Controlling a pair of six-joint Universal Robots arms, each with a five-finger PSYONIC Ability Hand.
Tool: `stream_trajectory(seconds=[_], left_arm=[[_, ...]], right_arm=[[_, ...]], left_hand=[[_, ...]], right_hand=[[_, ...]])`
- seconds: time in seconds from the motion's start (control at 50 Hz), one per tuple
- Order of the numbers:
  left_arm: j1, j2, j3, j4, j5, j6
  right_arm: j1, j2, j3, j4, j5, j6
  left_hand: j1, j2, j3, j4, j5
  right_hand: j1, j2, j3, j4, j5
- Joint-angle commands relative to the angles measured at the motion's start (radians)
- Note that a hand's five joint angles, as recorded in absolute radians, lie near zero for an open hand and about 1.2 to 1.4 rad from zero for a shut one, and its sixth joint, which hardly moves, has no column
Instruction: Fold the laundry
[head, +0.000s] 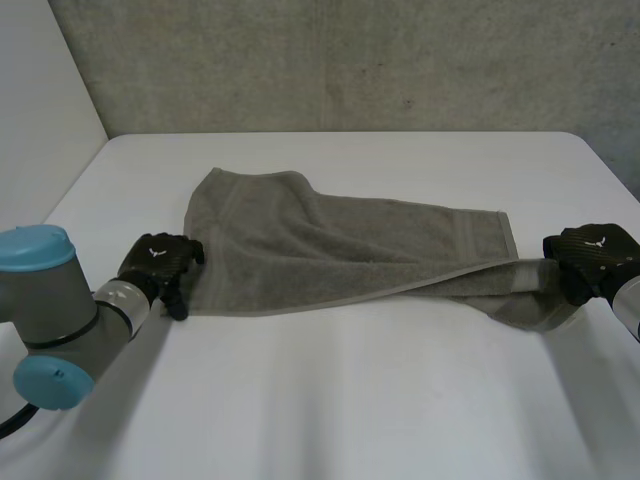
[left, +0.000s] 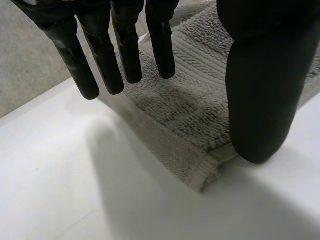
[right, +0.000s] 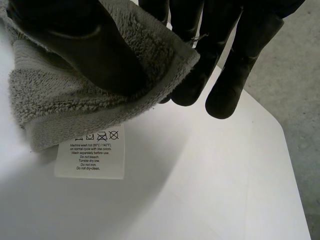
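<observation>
Folding midway: grey towel is lying doubled across the table | right hand is pinching its 3 o'clock corner beside the care label | left hand is resting released over the 8 o'clock corner | next: probably gripping there, then lifting.

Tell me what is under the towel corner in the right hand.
A white care label hangs there, over the white table. The towel covers where it is sewn on.

- You have one grey towel.
- You have one white care label.
- You have two hands: left hand, right hand.
- You have one white table.
</observation>
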Motion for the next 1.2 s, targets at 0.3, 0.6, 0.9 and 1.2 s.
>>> stream_trajectory(seconds=[0.3, 0.6, 0.9, 1.2], left_arm=[[-0.001, -0.035, 0.069, 0.062, -0.013, -0.01], [-0.001, -0.028, 0.035, 0.058, -0.003, -0.012], [-0.001, -0.035, 0.029, 0.065, -0.001, -0.006], [-0.001, -0.035, 0.012, 0.107, -0.001, 0.001]], right_arm=[[0.002, 0.004, 0.004, 0.0, 0.0, 0.0], [0.002, 0.004, 0.007, 0.0, 0.0, -0.002], [0.002, 0.006, 0.01, -0.001, 0.0, -0.002], [0.002, 0.006, 0.01, 0.0, 0.0, -0.002]], left_hand=[[0.143, 0.146, 0.145, 0.146, 0.146], [0.709, 0.712, 0.711, 0.712, 0.712], [0.88, 0.883, 0.882, 0.883, 0.883], [0.37, 0.372, 0.371, 0.372, 0.372]], right_hand=[[0.058, 0.051, 0.053, 0.053, 0.036], [0.058, 0.051, 0.053, 0.053, 0.036], [0.058, 0.051, 0.053, 0.053, 0.036], [0.058, 0.051, 0.053, 0.053, 0.036]])
